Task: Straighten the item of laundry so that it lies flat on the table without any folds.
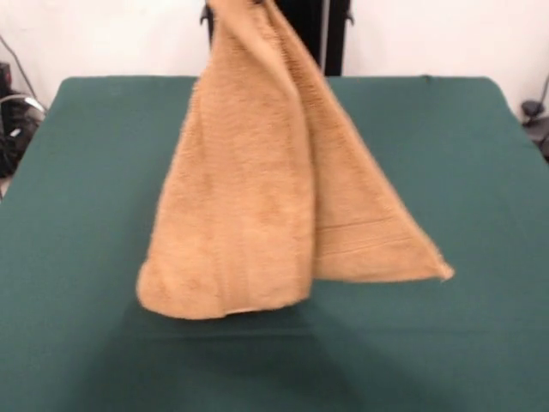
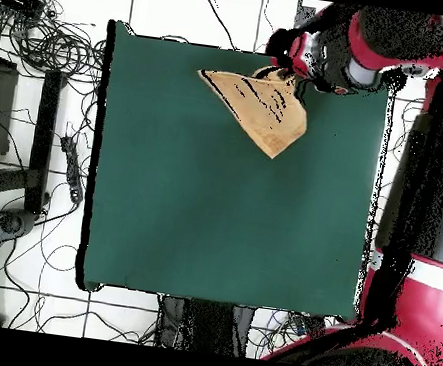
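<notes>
Overhead view puts the gripper [image 2: 286, 70] at the end of the red and black arm [image 2: 385, 41], over the table's edge, and the towel [image 2: 261, 108] fans out from right under it, so I judge it closed on one bunched end of the cloth, though the fingers themselves are hidden by the wrist and by the fabric and I cannot say how tightly they pinch. From the front view the towel [image 1: 257, 197] hangs as a tall cone from the top edge, gathered narrow where it is held and spreading wide below; its lower hem looks to be clearly above the green table [image 1: 480, 172]. One panel folds over the other, with a ribbed border band [image 1: 369, 239] showing on the right-hand flap and a pointed corner [image 1: 444, 273] sticking out to that side. It looks soft and limp, light enough to hang from one pinch, thick terry that should grip well rather than slip, and nothing about it is fragile. It will drape and fold wherever it is set down, so I would say a grasp at a corner or along a hem, dragged across the table, suits it better than a grasp in the middle
</notes>
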